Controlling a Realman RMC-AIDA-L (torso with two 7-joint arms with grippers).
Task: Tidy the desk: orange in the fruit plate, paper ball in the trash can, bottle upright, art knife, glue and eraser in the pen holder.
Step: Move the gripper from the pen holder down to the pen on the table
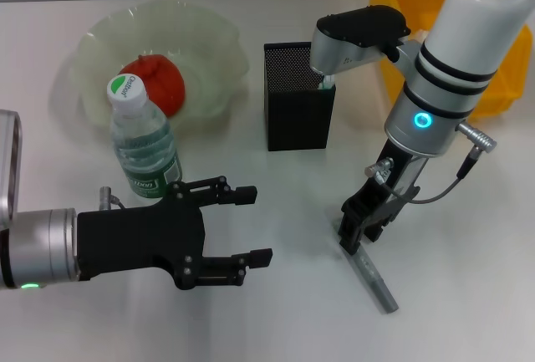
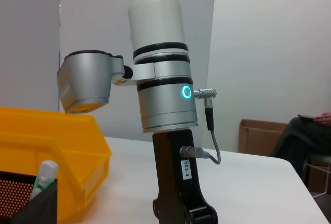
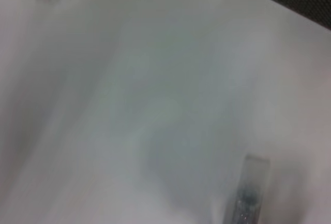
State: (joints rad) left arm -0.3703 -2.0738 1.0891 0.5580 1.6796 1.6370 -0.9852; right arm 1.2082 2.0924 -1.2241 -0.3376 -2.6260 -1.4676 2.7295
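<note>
The orange (image 1: 159, 82) lies in the pale-green fruit plate (image 1: 213, 36) at the back left. In front of the plate the bottle (image 1: 144, 149) stands upright. My left gripper (image 1: 257, 226) hangs open and empty to the right of the bottle. The glue (image 1: 327, 83) sticks up out of the black mesh pen holder (image 1: 292, 119), white tip on top. The grey art knife (image 1: 376, 282) lies flat on the desk, and my right gripper (image 1: 364, 235) grips the end of it nearest the holder. Behind my right arm is the yellow trash can (image 1: 401, 2). The paper ball and the eraser are out of view.
The left wrist view shows my right arm upright, with the trash can (image 2: 51, 146) and the pen holder (image 2: 31, 208) beside it. In the right wrist view the art knife (image 3: 251, 193) lies on bare white desk.
</note>
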